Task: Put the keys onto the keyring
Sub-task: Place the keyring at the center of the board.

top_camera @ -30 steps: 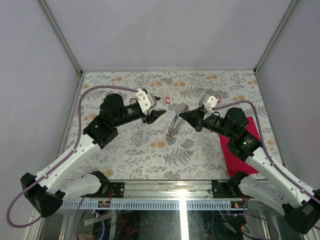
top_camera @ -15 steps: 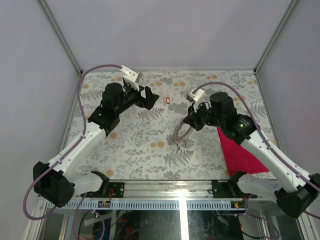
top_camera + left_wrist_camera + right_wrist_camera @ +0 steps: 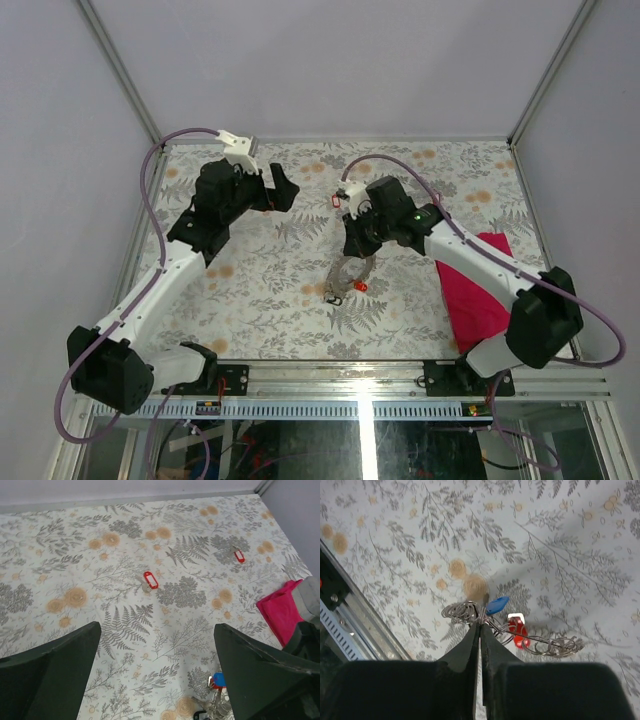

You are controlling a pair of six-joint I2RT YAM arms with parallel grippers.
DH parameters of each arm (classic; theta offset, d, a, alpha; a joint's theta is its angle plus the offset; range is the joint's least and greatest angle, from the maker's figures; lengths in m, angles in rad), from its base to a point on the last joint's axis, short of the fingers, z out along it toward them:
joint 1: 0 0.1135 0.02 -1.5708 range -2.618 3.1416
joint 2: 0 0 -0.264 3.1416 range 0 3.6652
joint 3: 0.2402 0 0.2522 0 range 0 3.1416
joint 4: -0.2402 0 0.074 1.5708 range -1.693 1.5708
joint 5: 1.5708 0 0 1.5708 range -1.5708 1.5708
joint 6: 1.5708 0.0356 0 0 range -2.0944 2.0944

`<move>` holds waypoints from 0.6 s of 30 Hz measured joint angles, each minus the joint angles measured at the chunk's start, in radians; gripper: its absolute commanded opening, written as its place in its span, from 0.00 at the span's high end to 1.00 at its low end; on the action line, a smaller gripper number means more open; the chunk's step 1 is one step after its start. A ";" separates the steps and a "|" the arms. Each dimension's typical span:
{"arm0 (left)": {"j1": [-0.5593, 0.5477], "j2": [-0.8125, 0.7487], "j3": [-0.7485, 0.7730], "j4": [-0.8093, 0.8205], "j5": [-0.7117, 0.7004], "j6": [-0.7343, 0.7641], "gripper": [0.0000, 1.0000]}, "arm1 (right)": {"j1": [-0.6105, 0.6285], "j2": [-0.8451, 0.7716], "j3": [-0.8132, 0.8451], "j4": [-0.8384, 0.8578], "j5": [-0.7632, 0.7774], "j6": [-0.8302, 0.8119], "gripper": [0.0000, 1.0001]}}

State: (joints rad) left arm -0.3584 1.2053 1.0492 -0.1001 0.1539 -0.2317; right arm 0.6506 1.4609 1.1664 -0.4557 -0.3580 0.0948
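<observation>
My right gripper (image 3: 348, 243) is shut on the keyring (image 3: 346, 275), a floppy grey ring of coiled wire that droops from its fingertips over the table's middle. In the right wrist view the shut gripper (image 3: 480, 622) pinches the keyring (image 3: 464, 612), with a blue key tag (image 3: 497, 605) and a red key tag (image 3: 519, 631) on it. My left gripper (image 3: 283, 185) is open and empty at the back, left of the middle, well away from the keyring. The left wrist view shows the open left gripper (image 3: 156, 626) above a loose red key tag (image 3: 150, 579), with another red key tag (image 3: 239, 556) further off.
A red cloth (image 3: 480, 290) lies at the right under the right arm, and it also shows in the left wrist view (image 3: 281, 611). The loose red key tag (image 3: 336, 201) lies between the two grippers. White walls close in the patterned table (image 3: 250, 300).
My right gripper has carried the keyring left and towards the near side. My left gripper has drawn back to the left, away from the keyring, and stands open.
</observation>
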 measured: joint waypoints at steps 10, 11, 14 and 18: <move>0.011 0.032 0.032 -0.102 -0.149 -0.077 0.00 | 0.011 0.243 0.082 0.168 0.024 0.085 0.85; 0.013 0.042 0.042 -0.114 -0.162 -0.085 0.00 | 0.012 0.263 0.084 0.184 0.026 0.093 0.82; 0.019 0.080 0.083 -0.163 -0.182 -0.108 0.00 | 0.012 0.312 0.089 0.230 0.027 0.119 0.71; 0.037 0.123 0.118 -0.206 -0.183 -0.130 0.00 | 0.012 0.329 0.089 0.290 0.027 0.151 0.48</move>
State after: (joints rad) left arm -0.3214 1.3281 1.1671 -0.3058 -0.0288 -0.3614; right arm 0.6624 1.7897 1.2556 -0.1654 -0.3309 0.2459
